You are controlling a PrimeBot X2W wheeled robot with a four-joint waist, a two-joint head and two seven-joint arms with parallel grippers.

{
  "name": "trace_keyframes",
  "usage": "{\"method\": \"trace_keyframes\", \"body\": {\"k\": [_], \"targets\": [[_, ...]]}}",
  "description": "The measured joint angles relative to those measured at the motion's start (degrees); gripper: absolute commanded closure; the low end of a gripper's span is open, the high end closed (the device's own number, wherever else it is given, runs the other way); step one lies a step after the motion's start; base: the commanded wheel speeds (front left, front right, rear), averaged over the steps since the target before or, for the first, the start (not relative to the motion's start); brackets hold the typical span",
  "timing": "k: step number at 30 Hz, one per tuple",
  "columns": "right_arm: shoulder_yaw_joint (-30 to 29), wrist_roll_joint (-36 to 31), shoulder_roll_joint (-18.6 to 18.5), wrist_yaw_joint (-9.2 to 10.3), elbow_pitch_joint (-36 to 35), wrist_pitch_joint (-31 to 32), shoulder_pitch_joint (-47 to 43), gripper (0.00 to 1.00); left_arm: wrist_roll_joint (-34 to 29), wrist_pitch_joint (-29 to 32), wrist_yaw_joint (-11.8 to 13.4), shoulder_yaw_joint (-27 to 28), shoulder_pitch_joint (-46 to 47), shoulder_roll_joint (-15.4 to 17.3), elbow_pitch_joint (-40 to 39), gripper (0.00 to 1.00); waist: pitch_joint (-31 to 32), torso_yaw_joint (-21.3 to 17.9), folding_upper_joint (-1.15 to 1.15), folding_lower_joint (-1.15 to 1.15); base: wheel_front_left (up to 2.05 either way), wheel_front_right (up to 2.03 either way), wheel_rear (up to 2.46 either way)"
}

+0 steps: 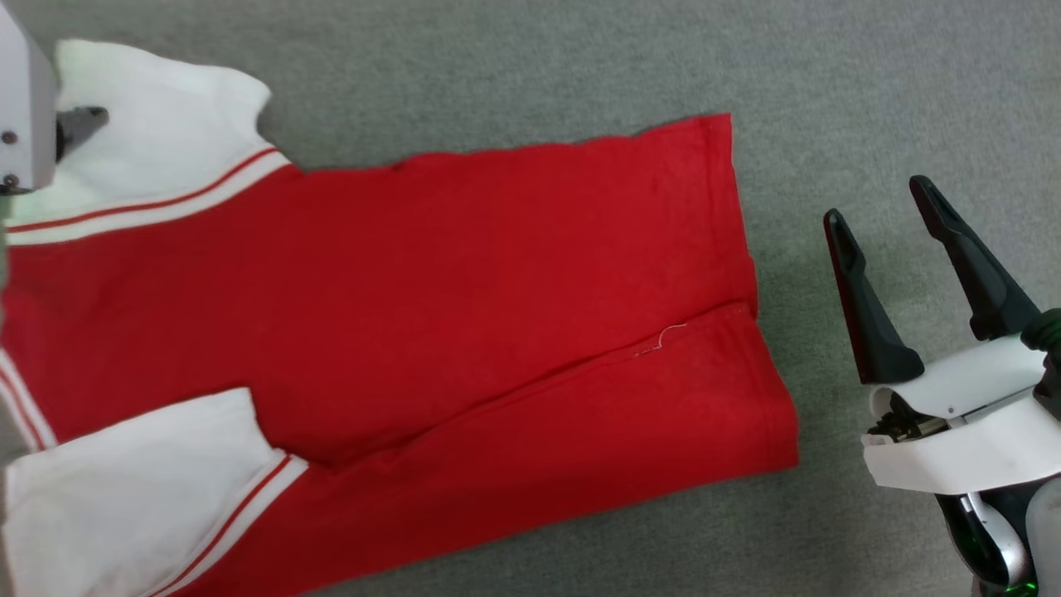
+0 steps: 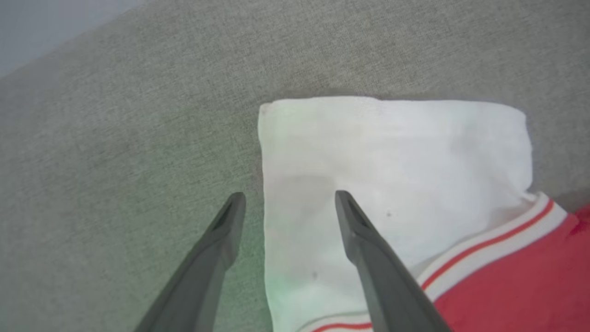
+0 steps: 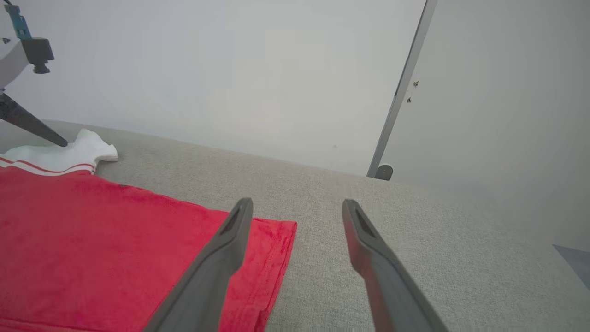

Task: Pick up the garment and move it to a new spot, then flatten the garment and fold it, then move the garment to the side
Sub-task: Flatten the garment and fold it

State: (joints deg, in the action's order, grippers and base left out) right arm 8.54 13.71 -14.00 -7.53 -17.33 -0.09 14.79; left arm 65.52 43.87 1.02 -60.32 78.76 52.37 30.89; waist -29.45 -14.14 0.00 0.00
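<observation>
Red garment (image 1: 414,307) on grey surface (image 1: 497,66); left claw (image 2: 286,196) at sleeve (image 2: 392,152), right claw (image 1: 877,201) beside (both apart)

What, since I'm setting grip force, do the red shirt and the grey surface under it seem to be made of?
The garment looks like a soft knit, probably cotton jersey, with a matte finish: it shows a fine fuzzy texture, a stitched hem and gentle creases. The grey surface looks like a matte woven textile covering with a fine visible weave. Whether it is upholstery or carpet-like cloth is unclear.

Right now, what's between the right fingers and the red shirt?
Nothing: bare grey surface between the right fingers and the garment, in the head view.
</observation>
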Motion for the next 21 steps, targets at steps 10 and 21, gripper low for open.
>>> {"method": "trace_keyframes", "body": {"k": [10, 21], "targets": [[0.7, 0.6, 0.3, 0.0, 0.9, -0.4, 1.6, 0.0, -0.8, 3.0, 0.3, -0.5, 3.4, -1.9, 5.7, 0.0, -3.2, -2.6, 0.0, 0.0, 0.0, 0.0, 0.0], [-0.1, 1.9, 0.3, 0.0, 1.2, 0.6, 2.3, 0.0, 1.5, 4.4, 0.4, 0.2, 3.8, -4.5, 8.1, 1.0, -3.2, -2.4, 0.0, 0.0, 0.0, 0.0, 0.0]]}}
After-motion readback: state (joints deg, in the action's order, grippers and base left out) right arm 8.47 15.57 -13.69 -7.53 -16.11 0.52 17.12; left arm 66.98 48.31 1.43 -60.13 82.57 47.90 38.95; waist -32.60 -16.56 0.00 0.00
